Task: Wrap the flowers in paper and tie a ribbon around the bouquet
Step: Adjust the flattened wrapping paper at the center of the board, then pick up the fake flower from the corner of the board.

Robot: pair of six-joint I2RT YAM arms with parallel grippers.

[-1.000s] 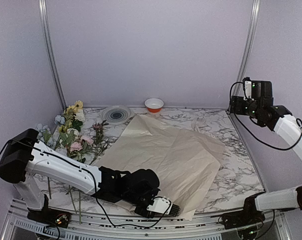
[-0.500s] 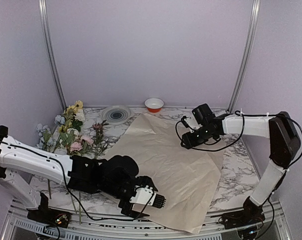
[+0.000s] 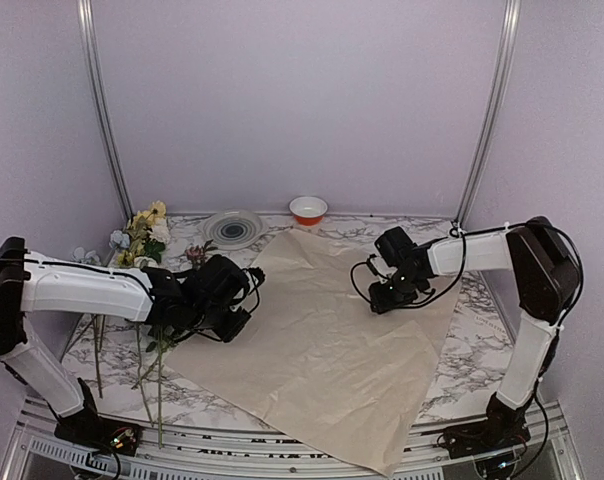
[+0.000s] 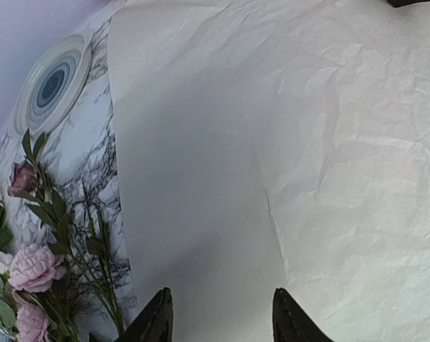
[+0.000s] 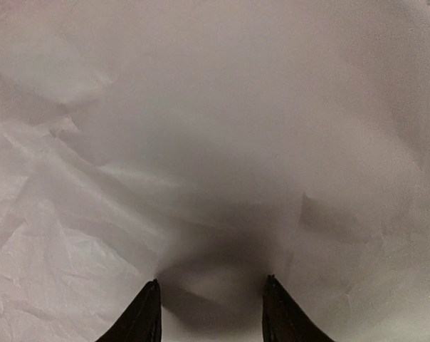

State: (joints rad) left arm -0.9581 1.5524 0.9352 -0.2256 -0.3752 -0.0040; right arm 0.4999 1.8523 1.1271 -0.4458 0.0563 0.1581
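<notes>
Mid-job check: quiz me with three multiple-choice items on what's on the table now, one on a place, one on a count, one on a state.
1. Where do the flowers lie relative to the paper?
A. on its middle
B. beside its left edge
C. beyond its right edge

2. How many dishes stand at the back of the table?
A. none
B. four
C. two

3. How is the paper?
A. spread open and flat
B. rolled into a cone
C. tied with ribbon

1 B: blooms and stems lie on the marble left of the sheet.
2 C: a ringed plate and a small red-and-white bowl.
3 A: the sheet lies unrolled, only creased.
</notes>
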